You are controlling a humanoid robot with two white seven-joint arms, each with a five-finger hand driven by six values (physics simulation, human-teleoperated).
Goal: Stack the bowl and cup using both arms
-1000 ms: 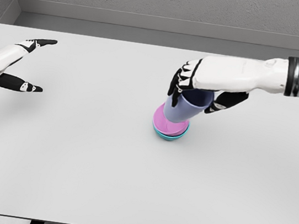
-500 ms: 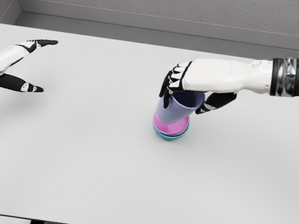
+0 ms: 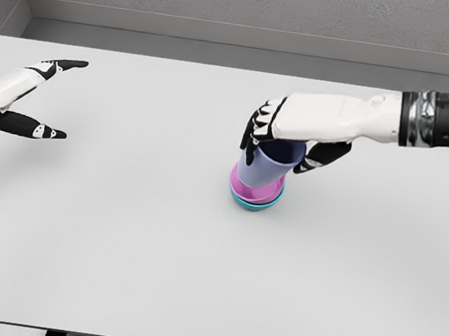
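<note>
A lavender cup (image 3: 263, 167) is held tilted, its mouth leaning right and its base over or in a pink bowl (image 3: 256, 195), which is nested in a teal bowl (image 3: 254, 205) near the table's middle. My right hand (image 3: 282, 147) reaches in from the right and is shut on the cup's rim, fingers over its left side and thumb (image 3: 319, 158) on its right. My left hand (image 3: 38, 96) hovers open far to the left, holding nothing.
The white table (image 3: 192, 280) spreads wide around the stack. A grey wall (image 3: 231, 2) runs along its far edge, and the front edge lies near the bottom of the view.
My right hand has shifted left and slightly down with the cup, bringing it closer to the pink bowl, still tilted. The left arm has not moved.
</note>
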